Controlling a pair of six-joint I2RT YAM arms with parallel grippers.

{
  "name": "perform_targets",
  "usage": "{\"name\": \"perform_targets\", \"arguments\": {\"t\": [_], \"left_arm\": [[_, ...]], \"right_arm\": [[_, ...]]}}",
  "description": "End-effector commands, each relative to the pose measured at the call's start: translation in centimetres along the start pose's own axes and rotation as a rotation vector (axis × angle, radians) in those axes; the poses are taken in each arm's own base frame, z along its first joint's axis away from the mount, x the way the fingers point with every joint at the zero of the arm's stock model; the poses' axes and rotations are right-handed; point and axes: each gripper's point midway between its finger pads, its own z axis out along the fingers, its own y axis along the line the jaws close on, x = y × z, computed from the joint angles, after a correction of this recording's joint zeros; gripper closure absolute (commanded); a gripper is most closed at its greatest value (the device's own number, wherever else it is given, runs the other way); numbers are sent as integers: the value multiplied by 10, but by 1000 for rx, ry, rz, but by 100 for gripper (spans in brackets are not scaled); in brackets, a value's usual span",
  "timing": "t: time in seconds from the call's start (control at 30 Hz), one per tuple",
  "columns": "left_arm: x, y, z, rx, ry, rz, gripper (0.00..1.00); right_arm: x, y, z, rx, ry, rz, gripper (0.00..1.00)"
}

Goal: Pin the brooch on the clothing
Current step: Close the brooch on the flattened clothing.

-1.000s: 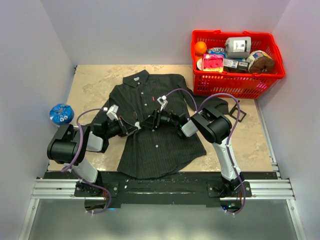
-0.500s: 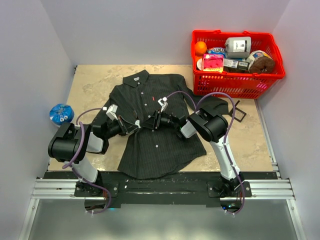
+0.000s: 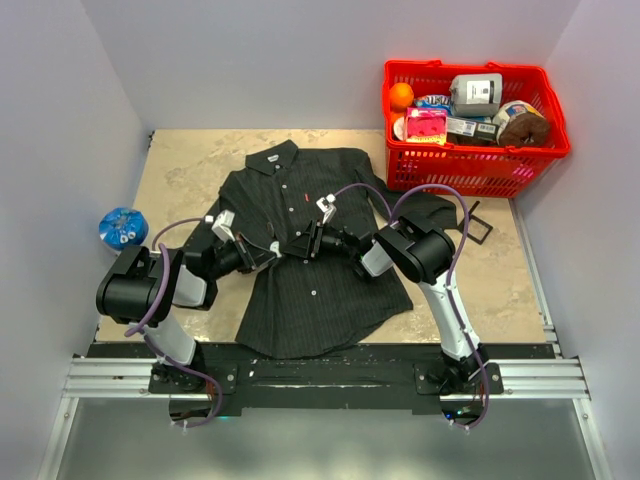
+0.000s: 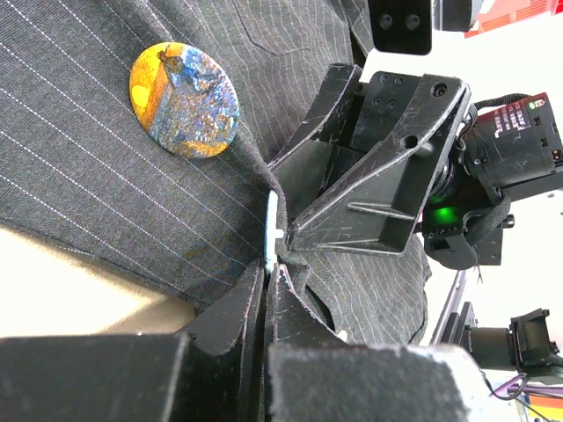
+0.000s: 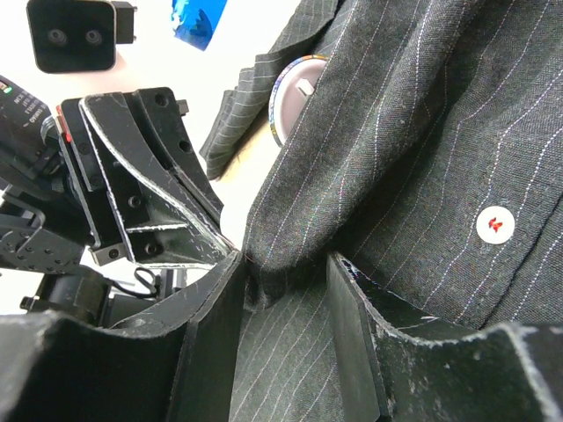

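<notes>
The clothing (image 3: 300, 295), a dark pinstriped shirt, lies flat on the table in the top view, with both grippers meeting at its left front. In the left wrist view the round orange-and-blue brooch (image 4: 185, 99) sits face up on the cloth (image 4: 106, 176). My left gripper (image 4: 269, 264) is shut on a thin pale sliver at the shirt edge just below it. My right gripper (image 5: 286, 264) faces it and is part open around a bunched fold of shirt (image 5: 396, 132). The brooch (image 5: 293, 88) shows its silver-rimmed back under the cloth edge there.
A red basket (image 3: 470, 172) of groceries stands at the back right. A blue round object (image 3: 122, 228) lies at the left table edge and a small black square frame (image 3: 480, 228) to the right of the shirt. A pale button (image 5: 494, 225) with red thread sits near my right fingers.
My right jaws have narrowed onto the shirt fold. Both arms have barely shifted, and the left grip is unchanged.
</notes>
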Motion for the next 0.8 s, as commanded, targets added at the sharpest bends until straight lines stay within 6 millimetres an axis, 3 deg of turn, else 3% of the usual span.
{"name": "perform_targets", "arguments": {"t": [0.0,0.3,0.77], "left_arm": [[5,-9,-2,48,11,19,100],[5,-9,-2,50,11,20,100],[0,-6,1,20,11,-26,100]], "right_arm": [[-14,16,2,-94,-49,-60,53],[-18,14,5,-86,-55,-67,55],[-7,20,4,-116,-31,-59,55]]}}
